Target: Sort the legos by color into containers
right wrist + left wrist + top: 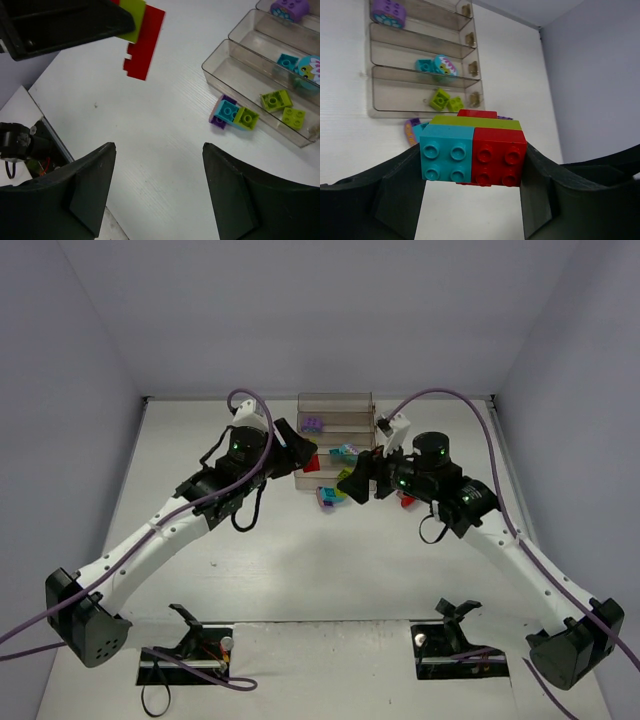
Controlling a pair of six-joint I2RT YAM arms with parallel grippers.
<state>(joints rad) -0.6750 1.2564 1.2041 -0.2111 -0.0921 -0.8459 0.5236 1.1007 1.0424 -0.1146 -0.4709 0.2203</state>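
My left gripper (472,167) is shut on a mixed stack of legos (472,152): a cyan and a red brick in front, a lime plate and a red brick behind. It holds the stack above the table near the rack of clear trays (335,402). The stack shows in the right wrist view (142,35). The trays (395,107) hold a purple brick (388,12), cyan bricks (436,66) and lime bricks (445,100). A purple, cyan and lime stack (232,114) lies in front of the nearest tray (220,65). My right gripper (157,165) is open and empty above bare table.
A red brick (407,500) lies by my right arm. Two black stands (190,640) (455,625) sit at the near edge. Grey walls close in the table on the left, the right and the back.
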